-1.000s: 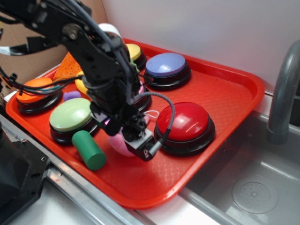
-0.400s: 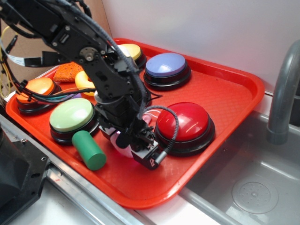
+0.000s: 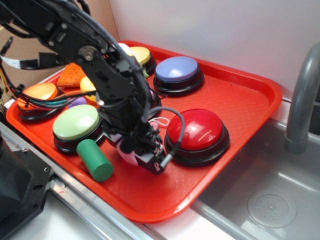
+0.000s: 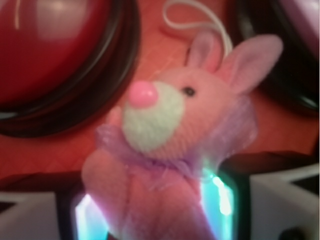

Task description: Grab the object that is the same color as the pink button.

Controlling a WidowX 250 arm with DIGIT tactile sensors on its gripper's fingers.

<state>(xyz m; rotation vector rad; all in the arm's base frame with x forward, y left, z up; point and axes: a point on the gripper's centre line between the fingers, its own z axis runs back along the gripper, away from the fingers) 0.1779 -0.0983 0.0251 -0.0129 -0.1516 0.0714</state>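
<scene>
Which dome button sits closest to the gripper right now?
The red button, right beside the gripper; the green button is the next closest.

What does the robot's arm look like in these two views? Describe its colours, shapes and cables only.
The arm is black, built of blocky jointed segments with round silver screw heads. Black cables run along it, and one loops from the gripper back to the wrist. In the wrist view, the jaws look dark, with white parts at the picture's lower corners.

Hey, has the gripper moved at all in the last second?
Yes, slightly. The gripper has dipped lower over the pink bunny beside the red button, then edged back up and left.
</scene>
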